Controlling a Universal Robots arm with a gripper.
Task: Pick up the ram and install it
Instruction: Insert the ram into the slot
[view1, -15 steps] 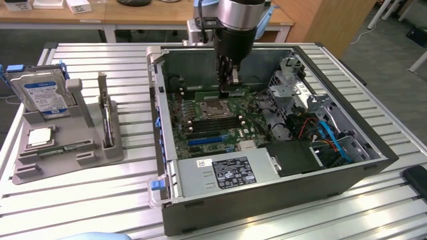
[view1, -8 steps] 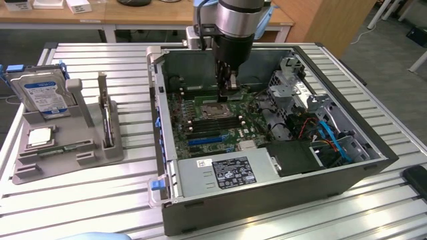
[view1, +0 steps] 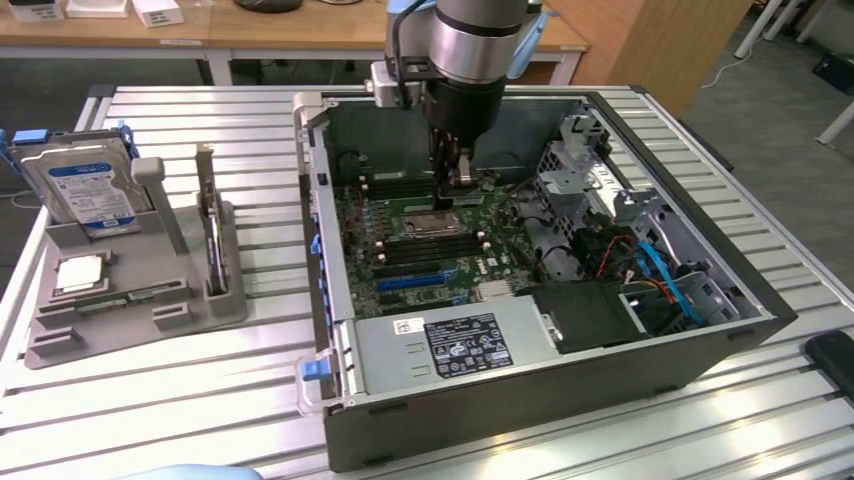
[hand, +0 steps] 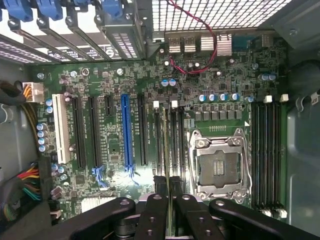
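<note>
My gripper (view1: 461, 178) reaches down into the open computer case (view1: 534, 385), just above the motherboard (view1: 400, 250) beside the CPU socket (view1: 430, 222). In the wrist view the gripper (hand: 169, 184) is shut on the ram (hand: 167, 150), a thin board seen edge-on between the black fingers (hand: 155, 210). The stick runs along the memory slots with white latches (hand: 174, 104), next to the empty CPU socket (hand: 218, 162). Whether it sits in a slot or hovers just over it I cannot tell.
A grey holder (view1: 80, 335) at the exterior view's left carries a hard drive (view1: 87, 190), an upright expansion card (view1: 211, 230), a silver CPU chip (view1: 80, 272) and a green strip (view1: 134, 296). The power supply (view1: 454, 345) and cables (view1: 654, 270) crowd the case.
</note>
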